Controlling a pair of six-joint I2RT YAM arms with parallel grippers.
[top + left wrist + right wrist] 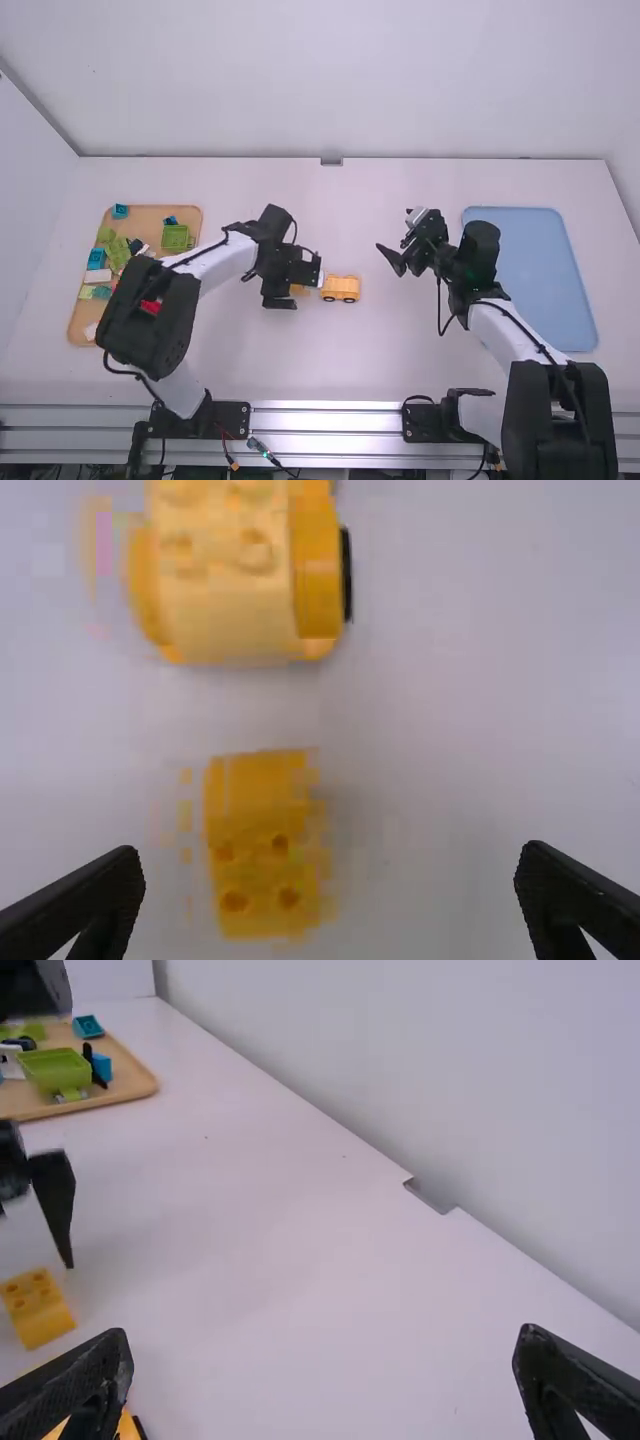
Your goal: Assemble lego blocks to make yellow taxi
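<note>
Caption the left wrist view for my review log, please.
Open left tool near a loose yellow block, apart from the yellow wheeled piece.

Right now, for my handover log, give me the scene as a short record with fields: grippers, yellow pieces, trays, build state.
left gripper: open, above the loose yellow block
loose yellow block: on the table, not gripped
wheeled yellow piece: on the table, near the loose block
right gripper: open, raised between wheeled yellow piece and blue tray
tan tray: table's left side, holding mixed-colour blocks
blue tray: table's right side
build state: two yellow parts not joined
</note>
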